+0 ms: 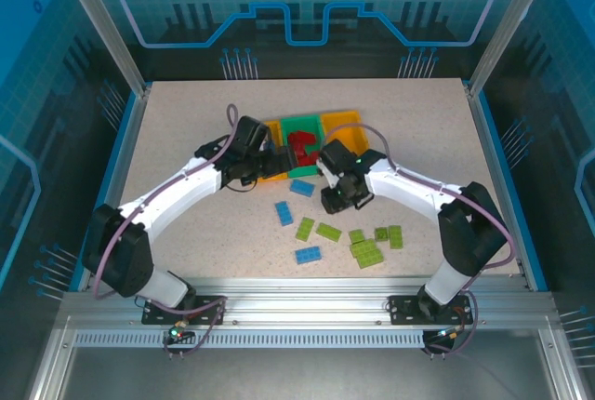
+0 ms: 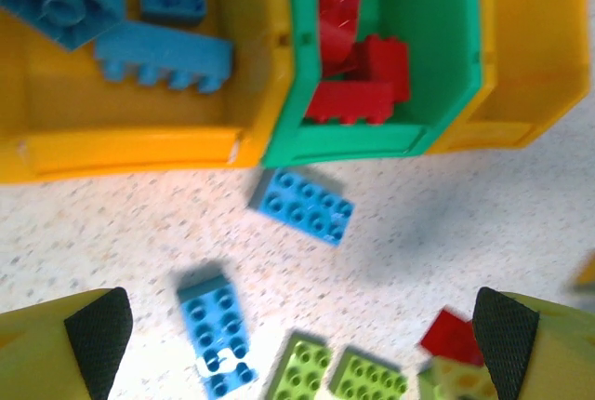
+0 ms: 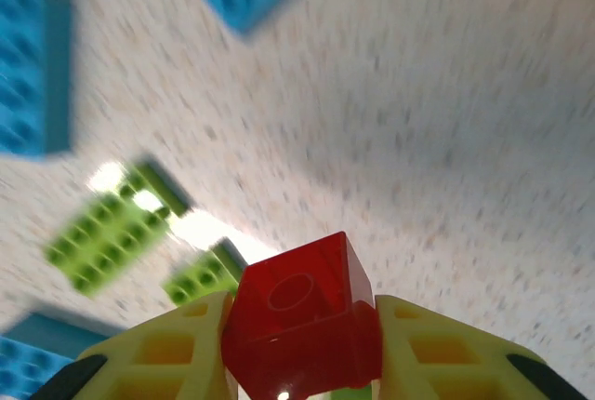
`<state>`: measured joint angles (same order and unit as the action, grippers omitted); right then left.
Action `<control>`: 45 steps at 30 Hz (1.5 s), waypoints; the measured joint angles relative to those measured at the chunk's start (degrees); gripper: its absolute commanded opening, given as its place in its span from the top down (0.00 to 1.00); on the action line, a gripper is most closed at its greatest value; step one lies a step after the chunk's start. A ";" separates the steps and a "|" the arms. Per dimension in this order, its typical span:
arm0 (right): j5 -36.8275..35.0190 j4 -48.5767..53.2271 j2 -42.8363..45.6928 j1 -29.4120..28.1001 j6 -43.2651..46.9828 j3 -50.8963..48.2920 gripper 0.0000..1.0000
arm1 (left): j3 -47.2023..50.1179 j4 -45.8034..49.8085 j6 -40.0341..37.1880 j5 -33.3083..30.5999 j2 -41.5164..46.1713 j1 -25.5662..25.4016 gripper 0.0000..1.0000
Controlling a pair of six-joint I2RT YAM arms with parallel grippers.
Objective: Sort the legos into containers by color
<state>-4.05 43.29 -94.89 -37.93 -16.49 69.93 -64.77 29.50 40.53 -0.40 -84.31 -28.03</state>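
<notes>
My right gripper point(image 3: 302, 349) is shut on a red lego point(image 3: 302, 312), held just above the table; from above that gripper point(image 1: 335, 199) hangs in front of the bins. The same red lego point(image 2: 453, 333) appears at the lower right of the left wrist view. My left gripper point(image 2: 302, 353) is open with nothing between its fingers, over the front of the left orange-yellow bin. It sits near the bins' front point(image 1: 283, 163). The green bin point(image 2: 372, 144) holds red legos point(image 2: 358, 74). The left orange-yellow bin point(image 2: 121, 149) holds blue legos point(image 2: 158, 51).
A second orange-yellow bin point(image 2: 535, 56) stands right of the green one. Blue legos point(image 1: 284, 213) and lime green legos point(image 1: 365, 249) lie scattered between the arms. The two grippers are close together near the front of the bins.
</notes>
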 measured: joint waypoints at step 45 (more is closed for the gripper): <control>4.92 2.34 -3.58 8.87 -8.48 14.58 0.26 | -1.73 4.68 9.09 -4.46 -21.86 -11.54 0.62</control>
<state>0.86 45.63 -98.48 -29.06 -24.97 84.51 -66.50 34.17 49.63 -4.86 -106.17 -39.57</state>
